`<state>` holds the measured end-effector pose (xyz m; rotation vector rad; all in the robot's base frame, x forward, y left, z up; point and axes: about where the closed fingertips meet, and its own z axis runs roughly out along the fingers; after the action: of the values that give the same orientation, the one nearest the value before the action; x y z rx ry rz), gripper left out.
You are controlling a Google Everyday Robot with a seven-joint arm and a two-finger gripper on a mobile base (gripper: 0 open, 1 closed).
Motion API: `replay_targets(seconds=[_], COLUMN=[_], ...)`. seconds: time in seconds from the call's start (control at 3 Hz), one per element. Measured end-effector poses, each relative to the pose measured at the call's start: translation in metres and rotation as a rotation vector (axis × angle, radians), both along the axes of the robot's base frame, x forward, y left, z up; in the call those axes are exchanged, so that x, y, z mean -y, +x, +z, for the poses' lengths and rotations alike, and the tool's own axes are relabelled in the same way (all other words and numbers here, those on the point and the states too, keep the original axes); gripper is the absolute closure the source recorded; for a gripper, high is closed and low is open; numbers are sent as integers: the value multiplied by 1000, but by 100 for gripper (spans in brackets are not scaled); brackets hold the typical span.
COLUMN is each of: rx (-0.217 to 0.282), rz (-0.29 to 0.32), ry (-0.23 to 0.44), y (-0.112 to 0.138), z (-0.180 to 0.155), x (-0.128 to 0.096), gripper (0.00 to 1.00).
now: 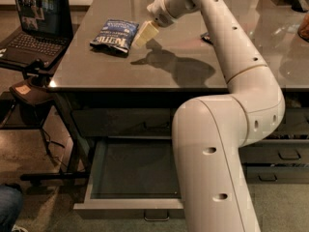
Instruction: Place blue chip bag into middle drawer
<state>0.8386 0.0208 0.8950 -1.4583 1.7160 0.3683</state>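
Across the right half of the view, from 5 o'clock up to 12 o'clock, the robot's white arm (212, 168) rises in thick jointed segments and bends over the desk (96, 66), a broad grey surface that fills the upper part of the scene. Below the desk edge, toward 7 o'clock, the middle drawer (130, 170) stands pulled out, its dark tray bare and its small metal handle (156, 218) centred on the front; the arm hides its right end. At 10 o'clock, off the desk's left side, an open laptop (36, 25) sits on a lower stand. The blue chip bag (115, 35) lies flat on the desk at 11 o'clock, white lettering upward. The end effector (145, 34) hangs just beside the bag at its 3 o'clock, angled down toward it and open; whether it touches the bag cannot be told, and the bag is not lifted.
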Motion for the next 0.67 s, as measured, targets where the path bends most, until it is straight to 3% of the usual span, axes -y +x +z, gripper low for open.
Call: replay_targets(seconds=[0.33, 0.67], rx=[-2, -50], rz=[-1, 20], ry=[-2, 2], y=[1, 4], z=[-2, -28], x=[-1, -19], gripper=[0, 0])
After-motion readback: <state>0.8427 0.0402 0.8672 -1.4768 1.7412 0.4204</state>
